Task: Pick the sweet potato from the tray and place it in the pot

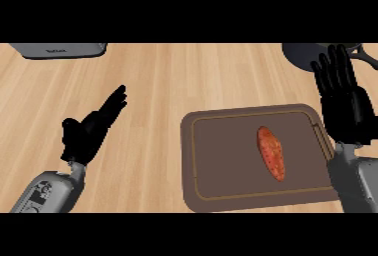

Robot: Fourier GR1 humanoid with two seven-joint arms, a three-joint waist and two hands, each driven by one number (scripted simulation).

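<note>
Sweet potato point(271, 153) on tray point(221, 165), both hands' fingers straight, holding nothing, right hand point(344, 107) beside tray

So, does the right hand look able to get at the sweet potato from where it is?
Probably yes: the right hand is open beside the tray, and nothing lies over the sweet potato.

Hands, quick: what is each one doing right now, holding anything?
Left hand: open, fingers straight, holding nothing.
Right hand: open, fingers straight, holding nothing; the sweet potato lies on the tray.
</note>
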